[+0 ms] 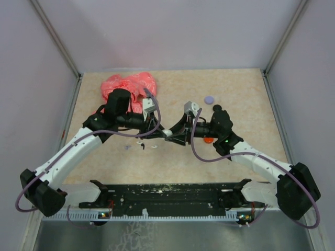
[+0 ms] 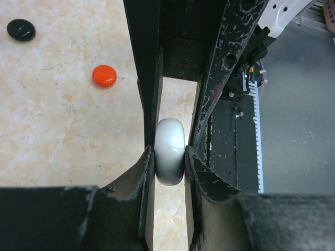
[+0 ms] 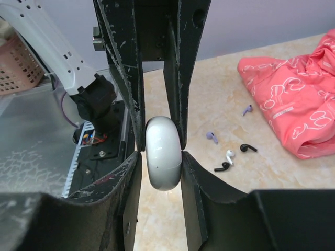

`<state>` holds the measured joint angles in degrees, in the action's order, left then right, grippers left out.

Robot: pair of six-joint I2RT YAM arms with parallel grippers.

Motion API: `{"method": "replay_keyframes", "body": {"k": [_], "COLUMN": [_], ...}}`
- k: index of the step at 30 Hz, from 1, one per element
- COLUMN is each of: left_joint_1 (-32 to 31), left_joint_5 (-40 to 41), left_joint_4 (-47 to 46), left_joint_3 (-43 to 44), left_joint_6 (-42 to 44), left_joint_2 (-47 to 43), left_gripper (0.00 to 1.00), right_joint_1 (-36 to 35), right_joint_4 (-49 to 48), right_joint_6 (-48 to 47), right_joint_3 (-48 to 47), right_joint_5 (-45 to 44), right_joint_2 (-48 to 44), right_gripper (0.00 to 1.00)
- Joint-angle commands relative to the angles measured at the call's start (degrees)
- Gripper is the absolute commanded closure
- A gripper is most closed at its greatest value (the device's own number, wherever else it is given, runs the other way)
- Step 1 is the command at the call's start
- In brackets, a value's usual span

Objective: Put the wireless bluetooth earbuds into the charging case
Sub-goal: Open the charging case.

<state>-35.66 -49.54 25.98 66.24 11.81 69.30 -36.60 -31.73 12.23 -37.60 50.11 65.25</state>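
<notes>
risk: white round charging case [image 2: 170, 151] was clamped edge-on by both left tool [image 2: 170, 157] and right tool [image 3: 163, 154]. smooth curved faces could slip out under uneven pull. case appeared unopened. no tool was free for pickup.
earbuds [image 3: 229, 155]: tiny, stemmed, black, white and pale purple. lay loose on bench [image 3: 272, 172] near red cloth [image 3: 293, 104], apart from case.

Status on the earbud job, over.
Left gripper and right gripper both shut on white case. Six earbuds loose on table, not in case. Pink cloth beside them, not covering.
</notes>
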Motion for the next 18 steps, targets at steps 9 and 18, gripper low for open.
{"method": "replay_keyframes", "body": {"k": [9, 18], "left_joint_1": [-0.7, -0.7], "left_joint_5": [-1.0, 0.4], "left_joint_4": [0.1, -0.2], "left_joint_3": [2.6, 2.3], "left_joint_6": [1.9, 1.8], "left_joint_2": [-0.4, -1.1], "left_gripper": [0.95, 0.93], "right_joint_1": [0.4, 0.4], "right_joint_4": [-4.0, -5.0], "right_joint_6": [1.4, 2.0], "right_joint_3": [-2.1, -1.5], "right_joint_5": [3.7, 5.0], "right_joint_2": [0.9, 1.1], "right_gripper": [0.67, 0.91]}}
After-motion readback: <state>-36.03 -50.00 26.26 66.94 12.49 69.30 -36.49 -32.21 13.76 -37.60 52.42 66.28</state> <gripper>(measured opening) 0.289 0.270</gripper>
